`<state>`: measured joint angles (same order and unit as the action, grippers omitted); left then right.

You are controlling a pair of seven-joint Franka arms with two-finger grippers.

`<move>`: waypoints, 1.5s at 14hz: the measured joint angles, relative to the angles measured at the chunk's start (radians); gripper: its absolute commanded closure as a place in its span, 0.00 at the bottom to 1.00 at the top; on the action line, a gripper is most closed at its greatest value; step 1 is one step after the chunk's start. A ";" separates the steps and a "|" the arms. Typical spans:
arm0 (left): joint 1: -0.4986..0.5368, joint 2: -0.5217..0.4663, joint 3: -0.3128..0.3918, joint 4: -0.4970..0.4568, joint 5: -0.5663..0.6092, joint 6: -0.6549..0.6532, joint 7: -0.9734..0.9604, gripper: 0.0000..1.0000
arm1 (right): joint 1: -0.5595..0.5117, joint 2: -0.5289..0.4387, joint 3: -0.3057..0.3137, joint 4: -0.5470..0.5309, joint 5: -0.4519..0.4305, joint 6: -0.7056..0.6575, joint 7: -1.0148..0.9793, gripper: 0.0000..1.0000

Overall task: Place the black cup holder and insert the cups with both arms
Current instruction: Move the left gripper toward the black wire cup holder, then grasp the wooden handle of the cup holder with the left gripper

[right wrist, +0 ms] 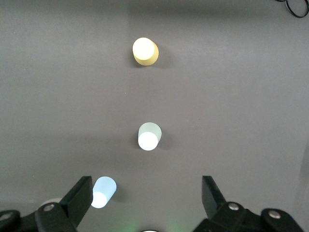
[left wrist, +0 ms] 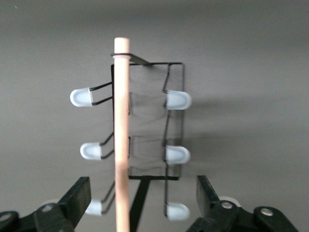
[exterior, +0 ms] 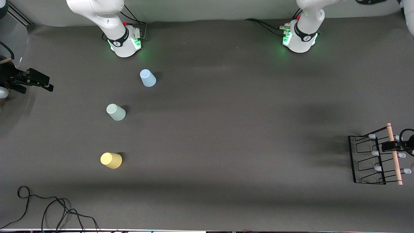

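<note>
Front view: 3 cups stand upside down on the dark table (exterior: pixel 226 129), well apart from one another, in the left half of the frame. The light blue cup (exterior: pixel 147 78) sits in the upper left, lower than the right arm's base (exterior: pixel 126 43); the pale green cup (exterior: pixel 115 112) lies lower and nearer the frame's left edge; the yellow cup (exterior: pixel 111 160) is lowest, at lower left. The black cup holder (exterior: pixel 368 160) stands at the frame's right edge, below centre, toward the left arm's end of the table, with its wooden rod handle (exterior: pixel 395 153) running top to bottom and 6 pale-tipped pegs, 3 on each side of the rod. The left gripper (exterior: pixel 393 146) enters from the right edge and sits at the rod, between its upper and middle pegs. The right gripper (exterior: pixel 38 80) shows at the left edge, upper half, clear of all 3 cups. A loose black cable (exterior: pixel 48 207) lies at lower left.

Left wrist view: the rod (left wrist: pixel 121 135) runs vertically through the centre-left, passing between the 2 black fingers (left wrist: pixel 77 195) at the bottom of the frame; the jaws are spread wide on either side of the rod and do not touch it. The holder (left wrist: pixel 173 125) rests on the table below.

Right wrist view: the jaws of the right gripper (right wrist: pixel 147 200) are released and empty. The yellow cup (right wrist: pixel 145 51) is at top centre, the pale green cup (right wrist: pixel 149 136) at centre, the light blue cup (right wrist: pixel 104 192) at lower left beside 1 finger (right wrist: pixel 81 193)
</note>
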<state>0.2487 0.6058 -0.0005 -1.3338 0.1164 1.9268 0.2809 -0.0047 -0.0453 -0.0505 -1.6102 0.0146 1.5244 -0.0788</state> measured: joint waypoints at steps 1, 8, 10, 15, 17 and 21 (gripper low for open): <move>0.011 0.031 0.000 0.010 0.005 0.023 0.009 0.20 | 0.000 0.000 0.000 0.000 0.000 0.000 0.000 0.00; 0.018 0.090 -0.006 0.028 0.109 0.074 0.043 1.00 | 0.000 0.000 0.000 0.000 0.000 0.001 -0.001 0.00; 0.013 0.090 -0.011 0.033 0.109 0.073 0.043 1.00 | 0.000 0.000 0.000 0.000 0.000 0.001 -0.001 0.00; 0.001 0.089 -0.016 0.035 0.108 0.069 0.042 1.00 | 0.000 0.000 0.000 0.001 0.000 0.002 -0.001 0.00; -0.016 0.082 -0.019 0.039 0.107 0.045 -0.007 1.00 | 0.000 0.000 -0.001 0.001 0.000 0.002 -0.001 0.00; -0.119 0.061 -0.028 0.069 0.106 -0.040 -0.232 1.00 | 0.000 0.000 -0.002 0.001 -0.001 0.002 -0.001 0.00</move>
<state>0.1296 0.6670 -0.0281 -1.2648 0.2228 1.8871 0.0490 -0.0047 -0.0453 -0.0521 -1.6093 0.0141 1.5267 -0.0798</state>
